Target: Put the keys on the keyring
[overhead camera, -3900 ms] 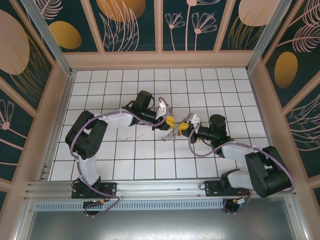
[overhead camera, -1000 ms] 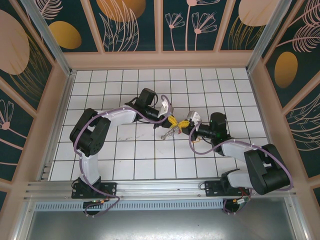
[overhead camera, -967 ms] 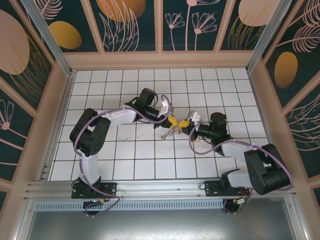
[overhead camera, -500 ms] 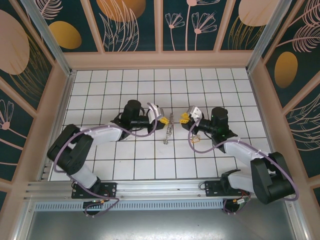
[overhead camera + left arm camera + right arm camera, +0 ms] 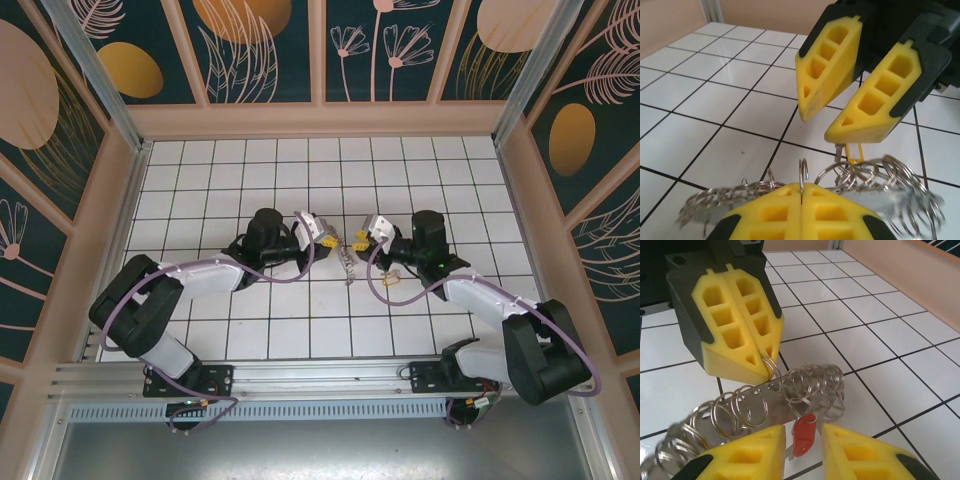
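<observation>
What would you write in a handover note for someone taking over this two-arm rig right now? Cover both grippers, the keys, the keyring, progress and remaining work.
Left gripper: shut, pinching one wire loop of the silver metal keyring, a flat strip fringed with many loops.
Right gripper: open, facing it; a small red-headed key hangs between its fingers, ungripped.
Done: the grippers meet mid-table at the keyring; the key seems to hang from a loop, but the link is unclear.
Left: confirm the key is threaded on, then release.

Left pincer (image 5: 326, 239) and right pincer (image 5: 361, 238) farther apart than a second ago.
</observation>
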Tool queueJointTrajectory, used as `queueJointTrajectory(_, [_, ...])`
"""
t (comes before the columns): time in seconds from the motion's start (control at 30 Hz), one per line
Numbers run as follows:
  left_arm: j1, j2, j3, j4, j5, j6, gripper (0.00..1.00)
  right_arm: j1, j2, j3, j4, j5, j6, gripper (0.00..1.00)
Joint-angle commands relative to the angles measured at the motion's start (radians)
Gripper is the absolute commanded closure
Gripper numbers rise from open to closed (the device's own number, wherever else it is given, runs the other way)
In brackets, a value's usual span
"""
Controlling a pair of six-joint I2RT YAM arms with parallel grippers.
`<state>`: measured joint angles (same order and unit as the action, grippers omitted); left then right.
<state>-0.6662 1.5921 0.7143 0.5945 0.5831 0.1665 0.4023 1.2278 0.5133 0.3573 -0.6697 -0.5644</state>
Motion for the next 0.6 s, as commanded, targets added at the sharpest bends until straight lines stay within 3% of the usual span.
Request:
queueJointTrajectory(0.0, [-0.001, 0.017, -0.016, 0.063, 0.028, -0.004, 1.0, 0.008, 0.006, 0.042, -0.054, 0.02, -0.06, 0.75])
queueJointTrajectory(0.23, [-0.003, 0.029, -0.049, 0.112, 0.066, -0.022, 1.0, 0.015, 0.035, 0.091, -0.109, 0.012, -0.103, 0.76])
queueJointTrajectory(0.57, [-0.001, 0.037, -0.046, 0.097, 0.117, 0.0, 1.0, 0.05, 0.061, 0.138, -0.239, -0.056, -0.285, 0.75])
